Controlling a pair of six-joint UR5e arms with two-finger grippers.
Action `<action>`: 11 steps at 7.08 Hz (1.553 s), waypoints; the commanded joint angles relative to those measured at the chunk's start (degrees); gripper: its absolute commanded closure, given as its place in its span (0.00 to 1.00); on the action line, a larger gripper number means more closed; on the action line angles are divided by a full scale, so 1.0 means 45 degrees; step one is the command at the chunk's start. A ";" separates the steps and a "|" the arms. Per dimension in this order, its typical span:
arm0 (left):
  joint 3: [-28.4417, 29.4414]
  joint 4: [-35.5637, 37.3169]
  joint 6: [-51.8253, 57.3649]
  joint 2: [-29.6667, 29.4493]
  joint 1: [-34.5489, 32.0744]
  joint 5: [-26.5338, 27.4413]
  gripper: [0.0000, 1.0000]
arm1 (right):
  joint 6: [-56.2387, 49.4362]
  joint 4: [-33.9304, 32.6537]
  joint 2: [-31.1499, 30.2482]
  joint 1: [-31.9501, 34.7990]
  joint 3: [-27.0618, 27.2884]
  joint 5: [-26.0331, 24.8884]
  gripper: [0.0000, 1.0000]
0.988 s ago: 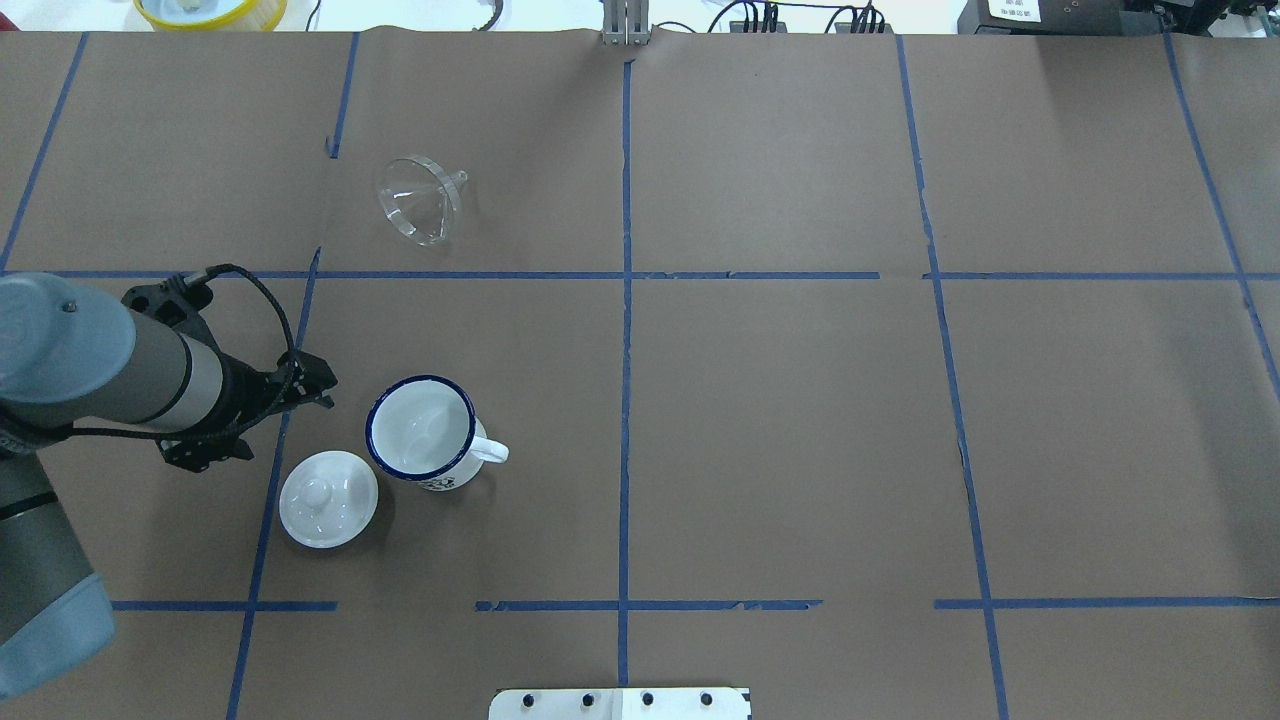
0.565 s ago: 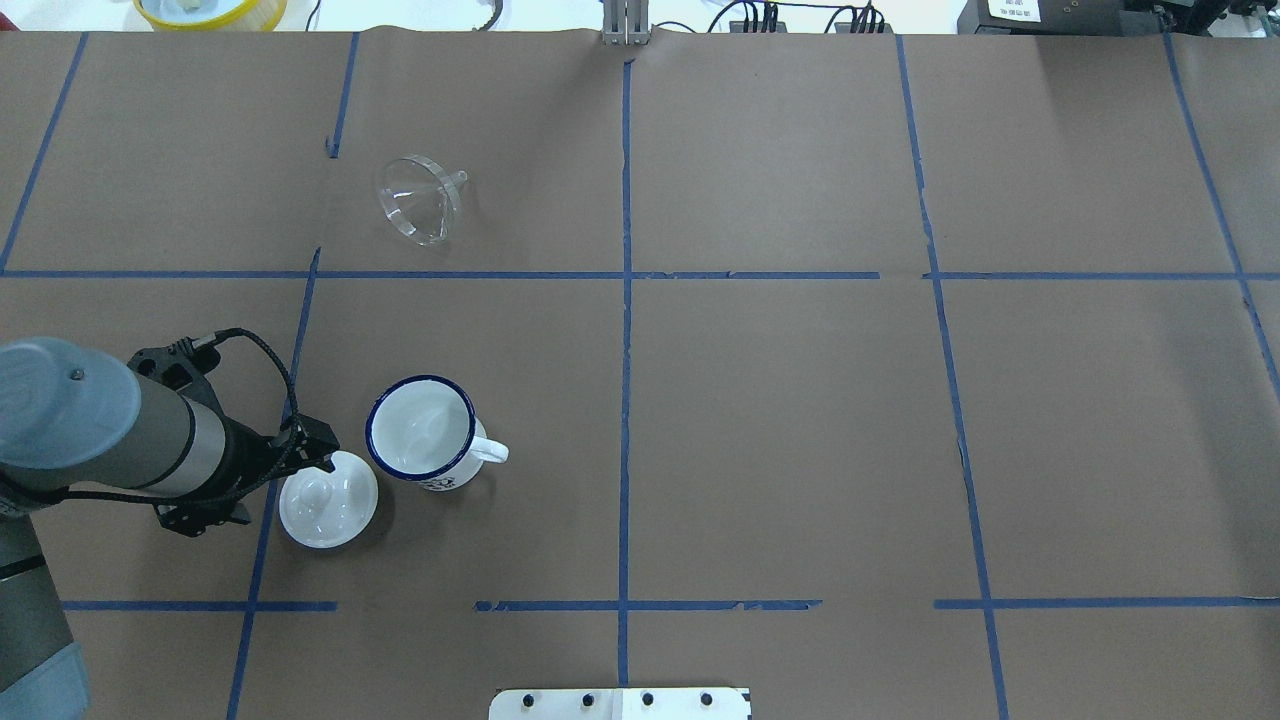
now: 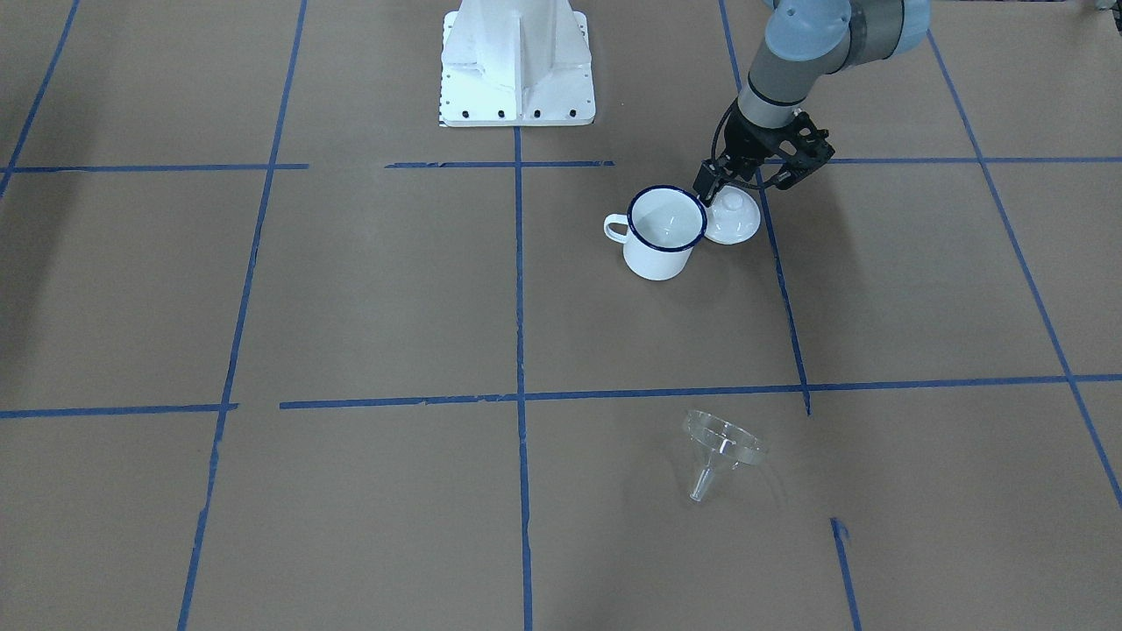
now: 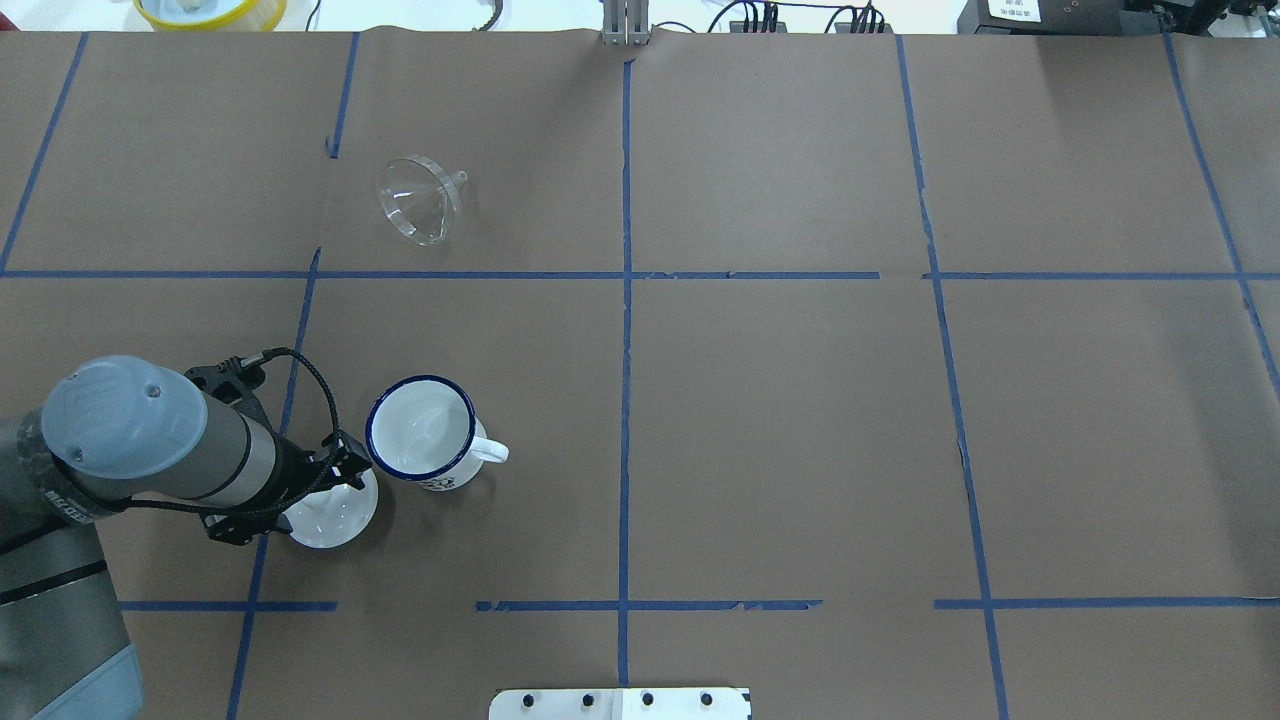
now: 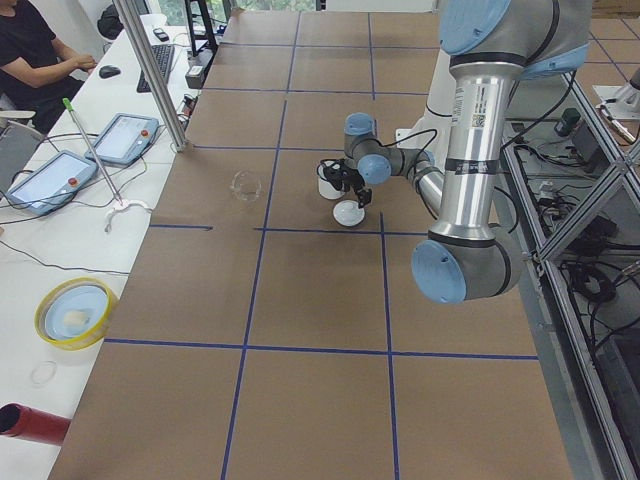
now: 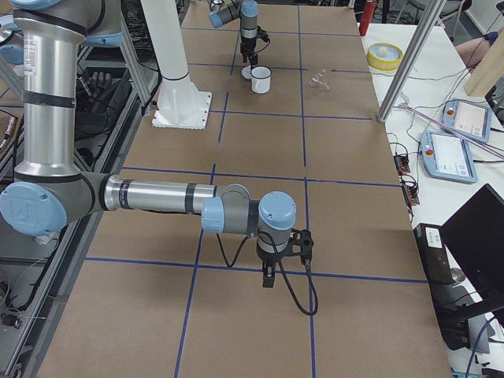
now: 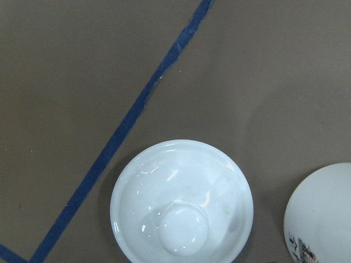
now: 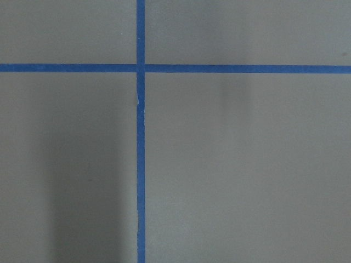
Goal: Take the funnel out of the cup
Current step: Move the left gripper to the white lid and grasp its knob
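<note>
The clear funnel (image 4: 420,200) lies on its side on the brown paper, far from the cup, with nothing touching it; it also shows in the front view (image 3: 719,449). The white cup with a dark blue rim (image 4: 422,428) stands upright with nothing in it (image 3: 663,230). My left gripper (image 4: 348,466) hangs just over the white domed lid (image 4: 335,512) beside the cup, points down, looks open and holds nothing. The left wrist view shows the lid (image 7: 181,200) and the cup's side (image 7: 323,219). My right gripper (image 6: 268,279) hangs low over bare paper far from these; it is open and empty.
Blue tape lines (image 4: 625,300) cross the brown paper. The white robot base (image 3: 517,61) stands at the table's near edge. A yellow bowl (image 4: 210,10) sits beyond the far edge. An operator (image 5: 30,60) sits at a side desk with tablets.
My left arm has swung toward the robot's side and a little right, from beside the cup's left to over the white lid. Funnel, cup and lid have not moved.
</note>
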 commanded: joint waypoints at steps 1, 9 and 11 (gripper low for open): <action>0.0169 -0.0031 0.0025 0.0003 -0.0055 0.0016 0.26 | -0.0001 0.0000 0.0000 0.0000 0.0002 0.0000 0.00; 0.0189 -0.0050 0.0123 0.0003 -0.0114 0.0055 1.00 | -0.0001 0.0000 0.0000 0.0000 0.0002 0.0000 0.00; -0.0277 0.0260 0.0123 0.0003 -0.0966 0.0055 1.00 | -0.0001 0.0000 0.0000 0.0000 -0.0018 0.0000 0.00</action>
